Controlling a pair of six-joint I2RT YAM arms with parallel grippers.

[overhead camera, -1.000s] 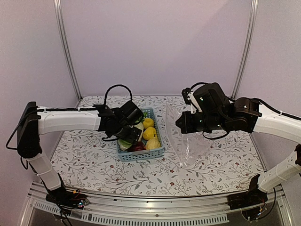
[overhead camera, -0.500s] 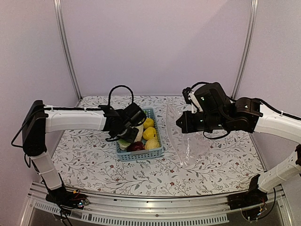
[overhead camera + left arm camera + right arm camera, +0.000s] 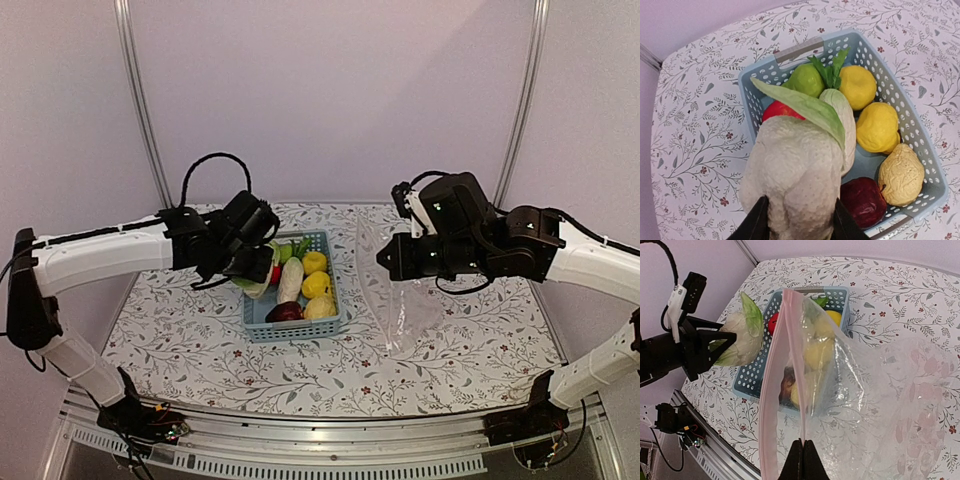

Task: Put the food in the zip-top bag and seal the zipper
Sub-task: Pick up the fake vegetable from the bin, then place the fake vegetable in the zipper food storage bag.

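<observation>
Your left gripper (image 3: pixel 799 222) is now clenched around the cauliflower (image 3: pixel 795 170), one finger on each side of its white body. A second ago it was down inside the blue basket (image 3: pixel 296 333) with its jaws spread wide. The arm has since risen and drawn back left, so the cauliflower hangs over the basket's left wall, seemingly clear of the rim, though the overhead view is tight there. That move has uncovered the radish (image 3: pixel 290 280), which lies in the basket with two lemons (image 3: pixel 317 284), a tan piece, the tomato (image 3: pixel 776 110), a green piece (image 3: pixel 805 79) and a dark purple piece (image 3: pixel 284 312). Your right gripper (image 3: pixel 802 460) has hardly shifted. It is still pinched tight on one lip of the zip-top bag (image 3: pixel 392 295), which hangs just right of the basket, its lower end on the table (image 3: pixel 180 340), with the zipper (image 3: pixel 794 365) running up from the fingers.
</observation>
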